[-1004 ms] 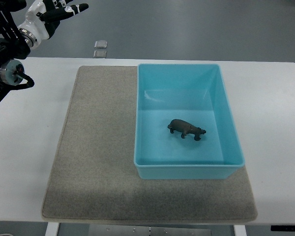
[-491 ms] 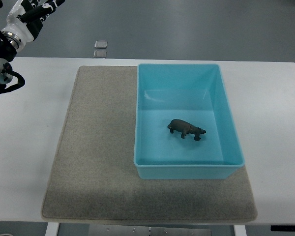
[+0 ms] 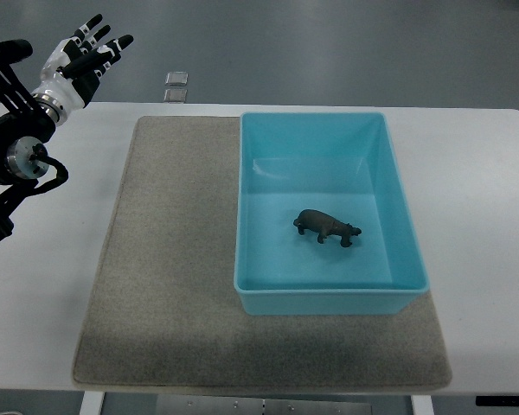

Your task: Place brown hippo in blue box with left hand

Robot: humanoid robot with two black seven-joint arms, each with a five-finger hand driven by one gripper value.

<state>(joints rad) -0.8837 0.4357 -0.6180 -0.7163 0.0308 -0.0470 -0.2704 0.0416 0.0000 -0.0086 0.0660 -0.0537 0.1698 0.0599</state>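
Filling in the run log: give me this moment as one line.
brown hippo: standing inside blue box | left hand: open, empty, far left, clear of box | right hand: not visible

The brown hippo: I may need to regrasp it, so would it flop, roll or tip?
The brown hippo looks like a moulded solid figure, so probably stiff. It stands on its legs in the blue box, so rolling seems unlikely; a sideways nudge might topple it.

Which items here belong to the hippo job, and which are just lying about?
Job:
brown hippo, standing inside
blue box
left hand, open, off at the table's far left corner

Lying about:
grey mat
small pale object on the floor beyond the table
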